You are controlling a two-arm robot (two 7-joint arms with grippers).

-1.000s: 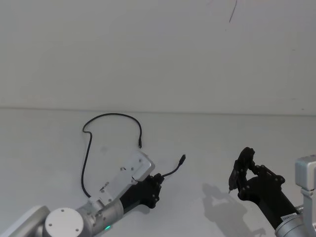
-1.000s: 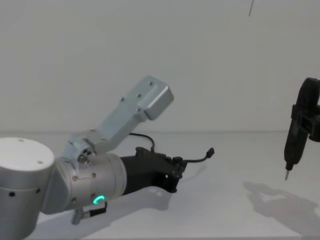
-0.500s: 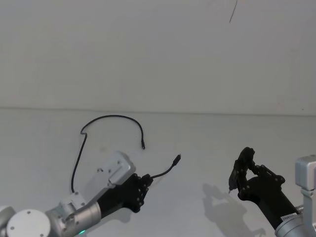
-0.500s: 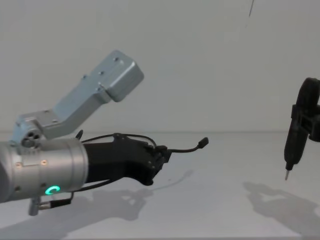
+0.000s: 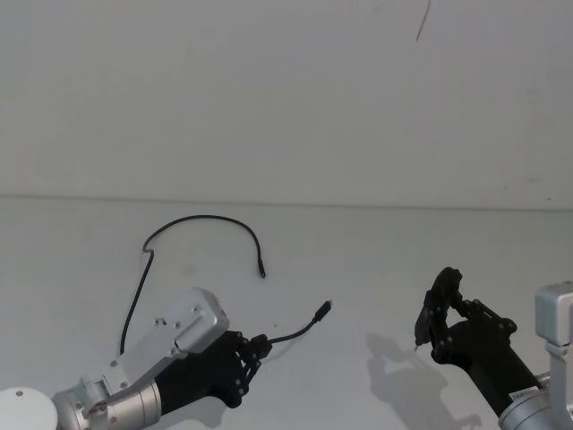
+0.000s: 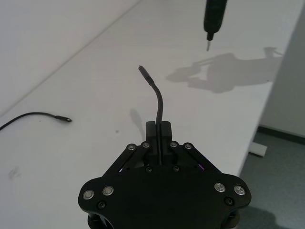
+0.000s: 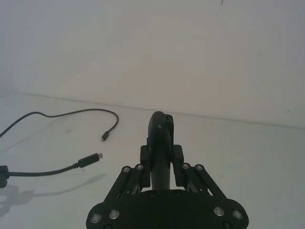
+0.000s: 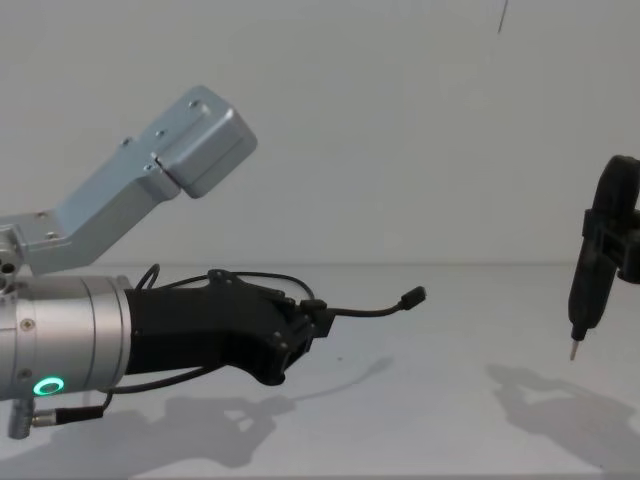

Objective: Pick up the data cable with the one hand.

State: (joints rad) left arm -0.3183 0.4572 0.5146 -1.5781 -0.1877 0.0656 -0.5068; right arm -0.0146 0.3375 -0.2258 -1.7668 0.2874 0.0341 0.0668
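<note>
The data cable (image 5: 204, 215) is thin and black, and its long loop lies on the white table (image 5: 376, 251). One plug end (image 5: 261, 270) rests on the table. The other stretch is lifted off the surface, and its metal-tipped plug (image 5: 324, 310) sticks out forward in the air. My left gripper (image 5: 260, 343), the one hand, is shut on that lifted stretch a short way behind the plug. The left wrist view shows the cable (image 6: 158, 102) rising from between the fingers (image 6: 151, 130). In the chest view the left gripper (image 8: 322, 318) hovers above the table with the plug (image 8: 412, 296) ahead of it.
My right gripper (image 5: 443, 313) hangs still at the right, shut on a slim black pen-like tool (image 7: 159, 129) whose pointed tip (image 8: 572, 353) aims down above the table. The tool's shadow (image 8: 560, 400) falls on the tabletop. A white wall stands behind the table.
My left arm has pulled back toward me and risen with the cable end in its grip, so the loop on the table has shifted. The right arm has not moved.
</note>
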